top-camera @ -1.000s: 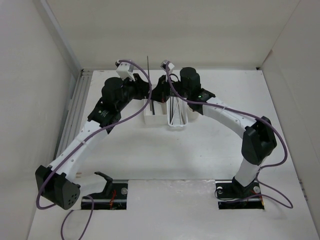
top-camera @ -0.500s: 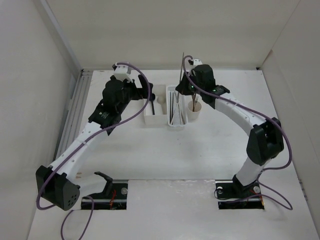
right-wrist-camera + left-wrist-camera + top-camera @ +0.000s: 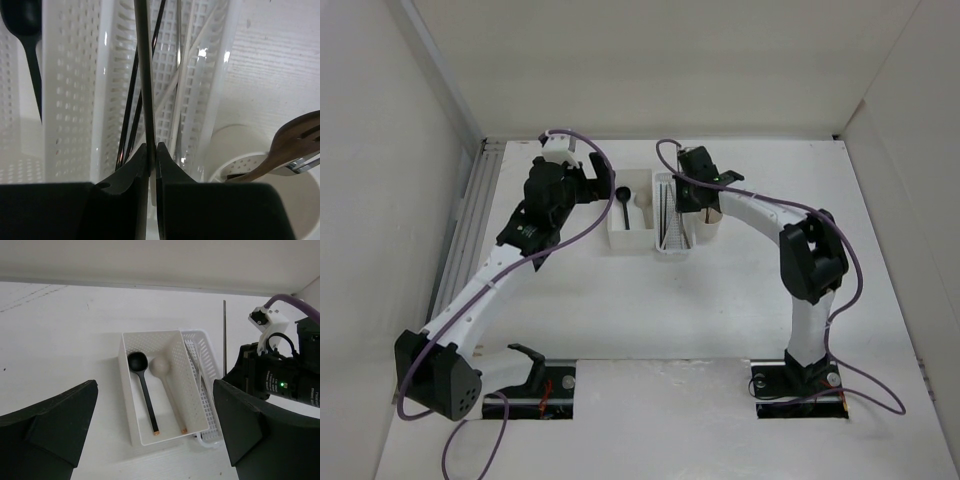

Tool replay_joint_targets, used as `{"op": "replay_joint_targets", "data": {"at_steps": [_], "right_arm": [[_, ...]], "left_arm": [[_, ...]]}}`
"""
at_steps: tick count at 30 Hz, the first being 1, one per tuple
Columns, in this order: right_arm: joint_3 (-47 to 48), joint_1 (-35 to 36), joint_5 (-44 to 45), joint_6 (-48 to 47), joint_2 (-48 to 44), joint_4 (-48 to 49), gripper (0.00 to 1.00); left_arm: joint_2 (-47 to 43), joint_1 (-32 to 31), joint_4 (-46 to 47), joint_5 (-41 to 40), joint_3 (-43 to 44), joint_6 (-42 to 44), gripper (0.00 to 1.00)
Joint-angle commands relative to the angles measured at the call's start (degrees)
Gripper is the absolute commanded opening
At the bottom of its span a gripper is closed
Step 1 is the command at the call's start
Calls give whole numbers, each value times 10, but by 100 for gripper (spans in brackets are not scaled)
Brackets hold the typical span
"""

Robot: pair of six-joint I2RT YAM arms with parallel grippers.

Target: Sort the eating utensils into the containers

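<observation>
1 dark chopstick point(image 3: 144, 75) is pinched at its near end in the closed jaws of the right gripper point(image 3: 153, 150). It is held over the perforated tray point(image 3: 220, 75) with its long axis in line with the tray's length, so the release is judged to fall to the right arm. The left gripper point(image 3: 155, 386) is held spread above the square box point(image 3: 126, 385), where 1 black spoon point(image 3: 144, 391) and 1 beige spoon point(image 3: 161, 366) lie side by side. 3 containers are counted, with at least 2 dark chopsticks point(image 3: 131, 115) and 1 pale chopstick point(image 3: 195, 61) in the tray and 1 brown fork point(image 3: 290, 137) in the round cup point(image 3: 227, 137).

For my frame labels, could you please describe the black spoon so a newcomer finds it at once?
Look for the white square box beside the narrower perforated tray. Two spoons lie side by side inside; the black spoon is the dark one, on the side away from the tray, unlike the beige spoon.
</observation>
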Motion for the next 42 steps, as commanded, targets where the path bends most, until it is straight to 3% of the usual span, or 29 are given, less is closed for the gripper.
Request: {"op": "replay_joint_targets", "data": {"at_steps": [1, 7, 11, 25, 28, 29, 32, 42], "right_arm": [[15, 5, 15, 19, -5, -13, 0], [9, 11, 10, 25, 7, -13, 0], [3, 11, 5, 31, 7, -13, 11], [-21, 21, -1, 48, 7, -18, 18], [-21, 27, -1, 48, 7, -18, 23], [-21, 27, -1, 53, 7, -24, 31], [-21, 27, 11, 53, 1, -25, 43], [67, 42, 84, 19, -62, -64, 44]], "left_arm": [[6, 10, 17, 0, -2, 0, 100], [12, 10, 17, 6, -2, 0, 100], [12, 10, 17, 6, -2, 0, 100], [7, 10, 12, 6, -2, 0, 100], [7, 10, 12, 6, -2, 0, 100], [7, 10, 12, 6, -2, 0, 100], [7, 10, 12, 6, -2, 0, 100], [-4, 10, 12, 6, -8, 0, 100]]}}
